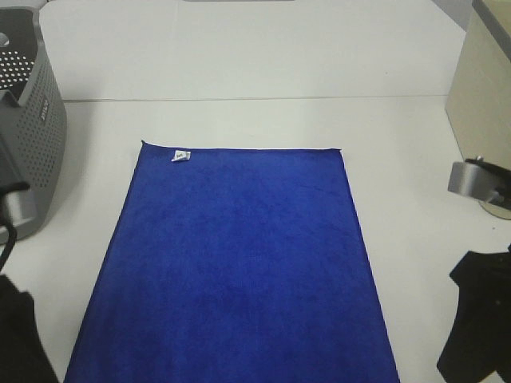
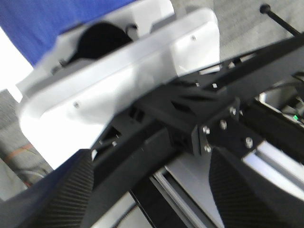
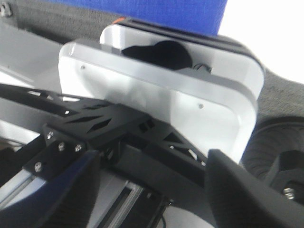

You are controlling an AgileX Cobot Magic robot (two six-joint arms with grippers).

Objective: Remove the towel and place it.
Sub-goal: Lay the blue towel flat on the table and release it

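Observation:
The royal-blue towel (image 1: 239, 271) lies spread flat on the white table (image 1: 255, 72), reaching the front edge, with its small white tag (image 1: 181, 155) at the far left corner. No gripper touches it. A strip of it shows in the left wrist view (image 2: 52, 23) and in the right wrist view (image 3: 156, 12). My left gripper (image 2: 152, 159) is open and empty, pulled back over the robot's own frame. My right gripper (image 3: 154, 159) is likewise open and empty. Only the dark arms show in the high view, at the lower left (image 1: 20, 335) and lower right (image 1: 479, 319).
A grey perforated basket (image 1: 32, 120) stands at the table's left edge, beside the towel's far left corner. A beige box (image 1: 483, 80) stands at the far right, with a silver arm part (image 1: 471, 179) in front of it. White robot housings fill both wrist views (image 2: 118, 85) (image 3: 161, 90).

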